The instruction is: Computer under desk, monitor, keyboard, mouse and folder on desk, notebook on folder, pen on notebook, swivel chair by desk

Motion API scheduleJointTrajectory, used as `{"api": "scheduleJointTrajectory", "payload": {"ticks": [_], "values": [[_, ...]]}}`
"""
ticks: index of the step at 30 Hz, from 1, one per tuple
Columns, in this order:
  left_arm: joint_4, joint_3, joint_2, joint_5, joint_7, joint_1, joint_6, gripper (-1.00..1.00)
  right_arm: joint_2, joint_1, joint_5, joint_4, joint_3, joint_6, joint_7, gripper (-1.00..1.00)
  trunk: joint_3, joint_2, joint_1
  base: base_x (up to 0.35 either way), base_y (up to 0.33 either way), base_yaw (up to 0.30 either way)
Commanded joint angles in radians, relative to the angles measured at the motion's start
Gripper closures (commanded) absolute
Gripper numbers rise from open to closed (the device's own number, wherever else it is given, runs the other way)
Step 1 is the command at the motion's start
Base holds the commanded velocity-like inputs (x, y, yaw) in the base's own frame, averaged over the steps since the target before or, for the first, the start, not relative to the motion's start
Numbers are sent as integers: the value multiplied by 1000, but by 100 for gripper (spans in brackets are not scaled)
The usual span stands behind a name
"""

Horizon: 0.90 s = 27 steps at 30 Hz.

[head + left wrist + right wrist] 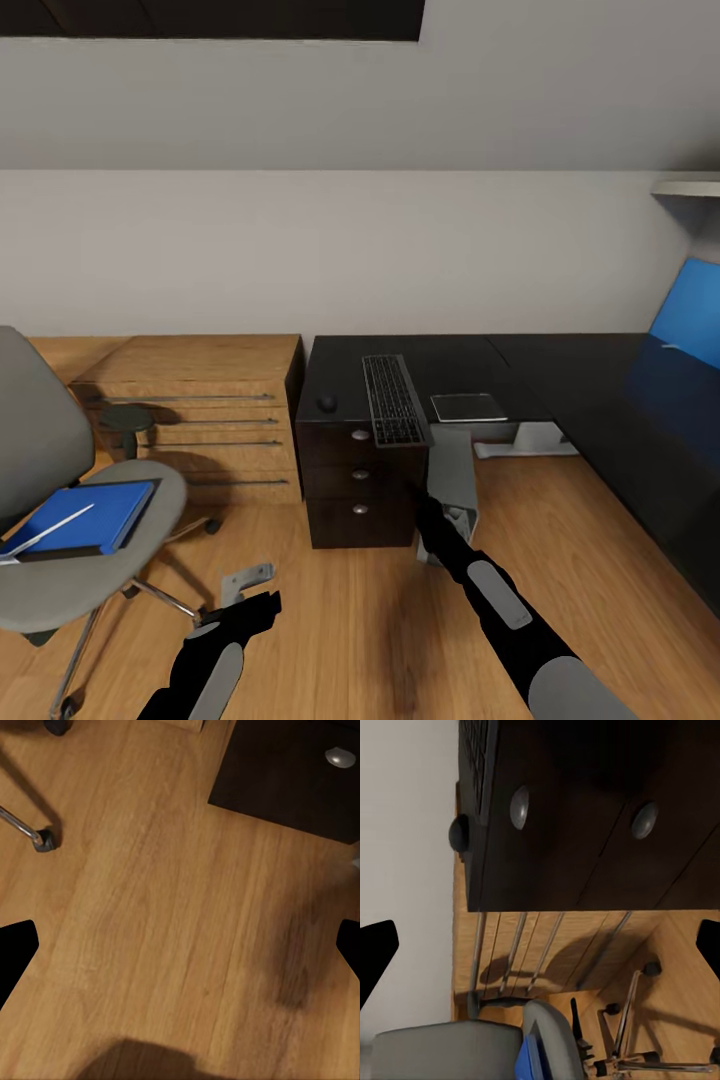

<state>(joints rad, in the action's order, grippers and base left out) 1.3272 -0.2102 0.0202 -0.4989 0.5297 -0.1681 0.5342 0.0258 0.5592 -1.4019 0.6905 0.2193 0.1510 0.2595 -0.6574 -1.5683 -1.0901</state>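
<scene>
One keyboard, one mouse on desk

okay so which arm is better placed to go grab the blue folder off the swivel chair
Probably left. The blue folder lies on the swivel chair at the robot's left, and the left claw hangs nearby, jaws spread. The right claw is over by the desk drawers.
</scene>
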Motion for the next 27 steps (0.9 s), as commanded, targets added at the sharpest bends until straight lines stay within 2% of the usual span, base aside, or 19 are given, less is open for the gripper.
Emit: {"api": "scheduleJointTrajectory", "payload": {"ticks": [1,17,27], "values": [[1,-2,0,-10,10,-1,1,-100,0,1,-9,0,2,1,2,-100,-4,-8,-4,0,0,0],[1,-11,0,-12,9,-1,1,-100,0,1,-14,4,1,-6,3,-100,-54,-120,-65,0,0,0],[6,-20,-1,-10,6,1,-3,-100,0,1,-15,3,2,-5,3,-100,-54,-120,-65,23,0,0]]}}
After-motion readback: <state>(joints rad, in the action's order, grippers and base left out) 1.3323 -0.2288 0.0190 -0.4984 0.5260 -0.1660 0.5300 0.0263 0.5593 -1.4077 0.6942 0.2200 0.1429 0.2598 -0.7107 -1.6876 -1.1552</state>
